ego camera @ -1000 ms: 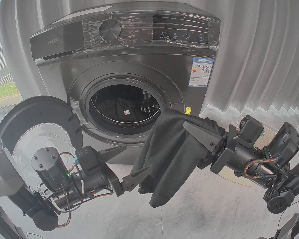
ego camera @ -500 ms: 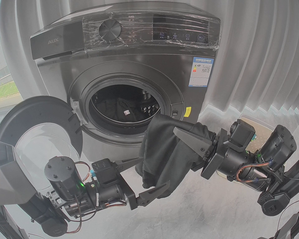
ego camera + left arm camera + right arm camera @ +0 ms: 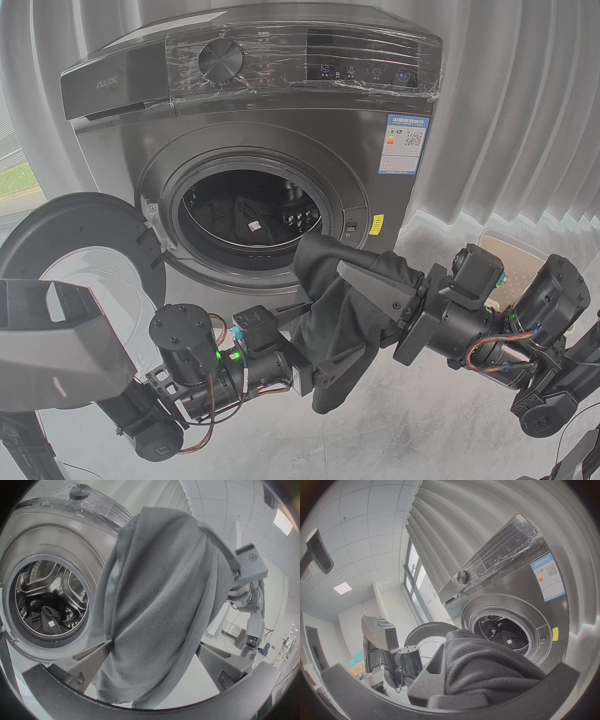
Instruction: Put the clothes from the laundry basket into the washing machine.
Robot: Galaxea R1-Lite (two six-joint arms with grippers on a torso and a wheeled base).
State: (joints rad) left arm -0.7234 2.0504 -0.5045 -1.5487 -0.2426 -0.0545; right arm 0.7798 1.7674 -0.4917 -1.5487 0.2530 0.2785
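— While the right gripper [image 3: 353, 284] is clamped on a dark knit garment [image 3: 319, 262] in front of the washing machine [image 3: 250, 125], where does the cloth hang?

— Just below and to the right of the open drum mouth [image 3: 250, 212], clear of the floor [image 3: 406, 437]. It is pinched between the right gripper's fingers. Its lower part drops between the wide-spread fingers of the left gripper [image 3: 334, 328], and one tip touches the fabric.

— How is the garment likely to handle?

— By its look it is light, limp and mesh-textured, not slippery. It would sag and swing from a single hold. The loose lower end looks the best place for a second hold, to bunch the cloth before it goes through the opening.

— What surrounds the scene?

— Dark clothes [image 3: 244, 219] lie in the drum. The round door [image 3: 81, 231] is swung wide on the robot's left, beside the left arm. A pale laundry basket [image 3: 522, 259] sits on the floor behind the right arm, and a curtain [image 3: 519, 94] hangs behind.

— Anything in the way?

— Little. The opening is free, though a hanging hem could catch on its lower lip, and the two arms work close together.
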